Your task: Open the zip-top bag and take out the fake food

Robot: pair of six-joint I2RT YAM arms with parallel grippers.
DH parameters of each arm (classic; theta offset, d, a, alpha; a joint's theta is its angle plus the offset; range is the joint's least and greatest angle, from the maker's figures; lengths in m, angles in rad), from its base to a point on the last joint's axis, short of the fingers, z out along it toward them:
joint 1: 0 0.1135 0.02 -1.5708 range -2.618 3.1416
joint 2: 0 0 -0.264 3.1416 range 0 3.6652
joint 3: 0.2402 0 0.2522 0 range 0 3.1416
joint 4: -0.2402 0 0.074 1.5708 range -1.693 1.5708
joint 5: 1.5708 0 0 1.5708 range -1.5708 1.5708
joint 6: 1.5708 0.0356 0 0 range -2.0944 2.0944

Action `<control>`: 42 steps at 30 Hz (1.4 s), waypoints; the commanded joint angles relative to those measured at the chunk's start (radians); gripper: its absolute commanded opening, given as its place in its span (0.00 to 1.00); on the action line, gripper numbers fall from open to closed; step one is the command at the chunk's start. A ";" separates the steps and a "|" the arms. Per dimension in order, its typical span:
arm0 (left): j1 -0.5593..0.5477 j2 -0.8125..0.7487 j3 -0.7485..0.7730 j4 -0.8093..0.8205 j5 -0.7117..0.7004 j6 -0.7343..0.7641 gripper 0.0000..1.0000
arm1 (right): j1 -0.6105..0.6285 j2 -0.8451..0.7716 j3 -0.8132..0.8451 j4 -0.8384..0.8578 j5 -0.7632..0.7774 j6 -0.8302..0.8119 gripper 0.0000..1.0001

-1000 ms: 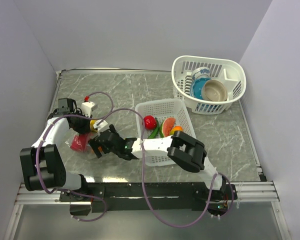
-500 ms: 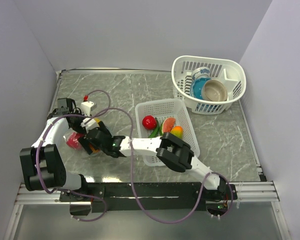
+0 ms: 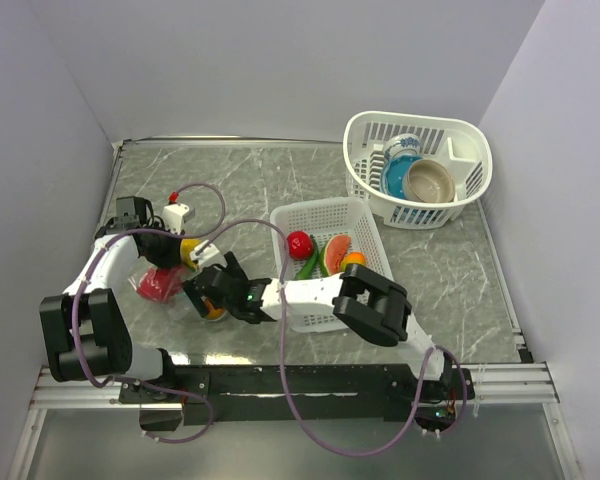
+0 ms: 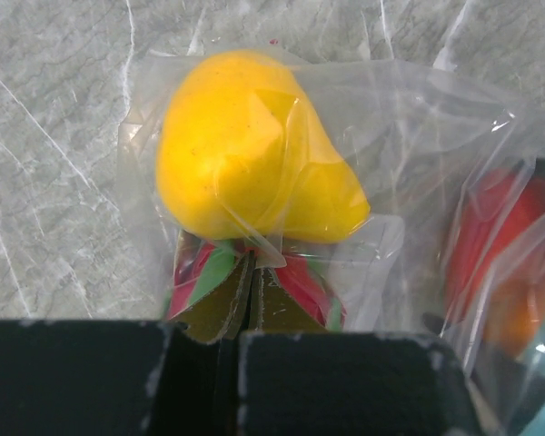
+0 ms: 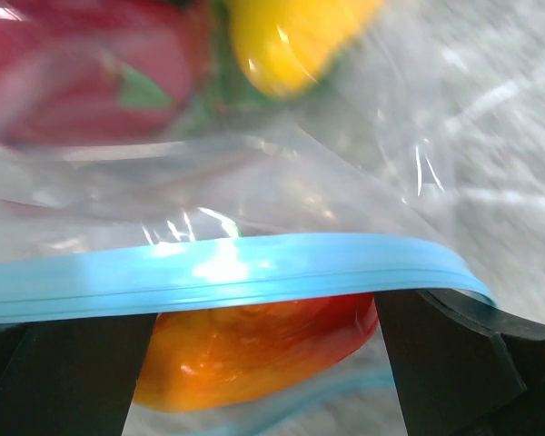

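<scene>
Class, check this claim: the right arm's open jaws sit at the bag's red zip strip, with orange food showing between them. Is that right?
No: the zip strip is light blue, not red, as the right wrist view shows. The rest stands.

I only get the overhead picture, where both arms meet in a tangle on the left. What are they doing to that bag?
Observer: The left gripper is shut, pinching the zip-top bag just below a yellow toy fruit.
Visitor: And the other arm?
Observer: The right gripper is open, the teal-blue zip strip stretching from one finger to the other.
Visitor: Anything inside?
Observer: An orange toy piece sits behind that strip, inside the plastic.
</scene>
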 commanded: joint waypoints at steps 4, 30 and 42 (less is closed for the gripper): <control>-0.005 0.010 -0.006 -0.048 0.015 -0.004 0.01 | 0.009 -0.055 -0.055 -0.122 0.053 -0.031 1.00; -0.010 -0.007 -0.015 -0.028 -0.008 -0.013 0.01 | 0.087 -0.437 -0.368 -0.016 -0.018 -0.166 1.00; -0.011 -0.013 -0.015 -0.028 0.000 -0.007 0.01 | 0.139 -0.879 -0.578 -0.268 -0.046 -0.251 1.00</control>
